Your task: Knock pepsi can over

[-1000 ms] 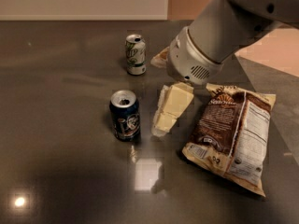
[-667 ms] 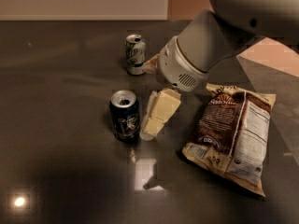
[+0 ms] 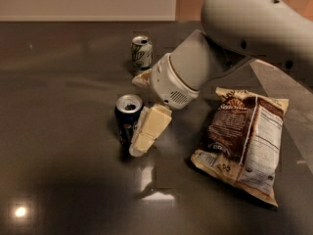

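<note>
The pepsi can [image 3: 127,120] is dark navy with a silver top and stands upright on the dark table [image 3: 58,146], left of centre. My gripper [image 3: 140,148] reaches down from the big white arm [image 3: 230,38]. Its cream fingers [image 3: 155,126] are spread wide apart and hold nothing. One is in front of the can and one behind it.
A white and green can [image 3: 142,53] stands upright behind the pepsi can, toward the far edge. A brown and cream snack bag [image 3: 244,141] lies flat to the right of the gripper. A pale wall runs behind the table.
The arm has swung left and down. The gripper has come closer to the pepsi can and now has one finger in front of it and one behind. The can still stands upright.
</note>
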### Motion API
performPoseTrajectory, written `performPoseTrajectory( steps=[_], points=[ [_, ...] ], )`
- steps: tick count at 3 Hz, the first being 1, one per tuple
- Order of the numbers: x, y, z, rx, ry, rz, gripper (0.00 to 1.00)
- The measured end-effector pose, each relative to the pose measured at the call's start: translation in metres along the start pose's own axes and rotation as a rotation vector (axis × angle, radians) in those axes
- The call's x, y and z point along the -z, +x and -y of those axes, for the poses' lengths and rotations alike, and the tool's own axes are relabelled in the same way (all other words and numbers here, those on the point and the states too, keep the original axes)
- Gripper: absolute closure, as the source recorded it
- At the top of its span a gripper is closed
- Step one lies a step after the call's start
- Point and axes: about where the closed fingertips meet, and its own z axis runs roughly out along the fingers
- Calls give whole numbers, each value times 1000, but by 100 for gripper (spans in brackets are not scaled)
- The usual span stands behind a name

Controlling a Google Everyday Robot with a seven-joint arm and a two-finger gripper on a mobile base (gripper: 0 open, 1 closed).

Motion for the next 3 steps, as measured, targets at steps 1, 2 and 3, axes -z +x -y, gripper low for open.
performPoseTrajectory(
  steps=[1, 2, 3],
  points=[
    [-10, -5, -2, -2, -18, 30, 18],
    [-10, -8, 0, -7, -20, 49, 41],
    [-1, -10, 4, -7, -17, 40, 65]
  ],
)
